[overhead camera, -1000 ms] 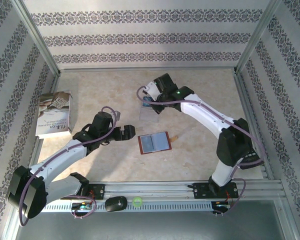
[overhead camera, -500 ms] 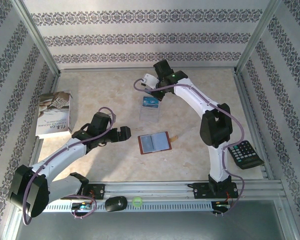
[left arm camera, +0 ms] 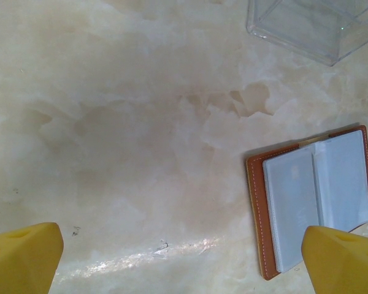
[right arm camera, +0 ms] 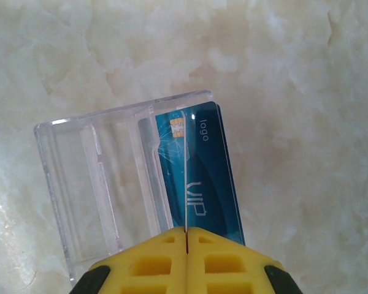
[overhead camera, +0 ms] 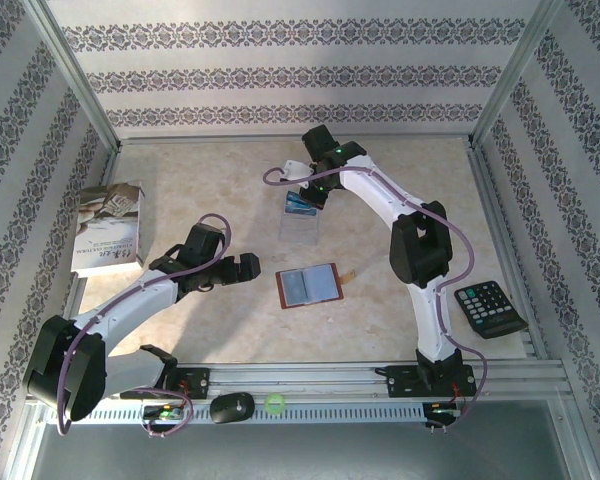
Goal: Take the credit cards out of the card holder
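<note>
The card holder [overhead camera: 308, 286] lies open, inside up, on the table [overhead camera: 210, 190]. Its long axis runs left-right with a slight tilt. Its grey-blue sleeves show no coloured card, and whether pale cards sit inside cannot be told.

The left gripper [overhead camera: 246, 268] hangs just left of the holder, jaws fully apart and pointing at it. This is the nearer arm.

1 blue credit card [right arm camera: 202, 177] lies beyond the holder's far edge, overlapping a clear tray [right arm camera: 80, 177]. The right gripper [right arm camera: 186, 239] hovers above that card, fingers closed on another card, held edge-on.

Further extraction likely falls to the left arm, reaching rightward.
</note>
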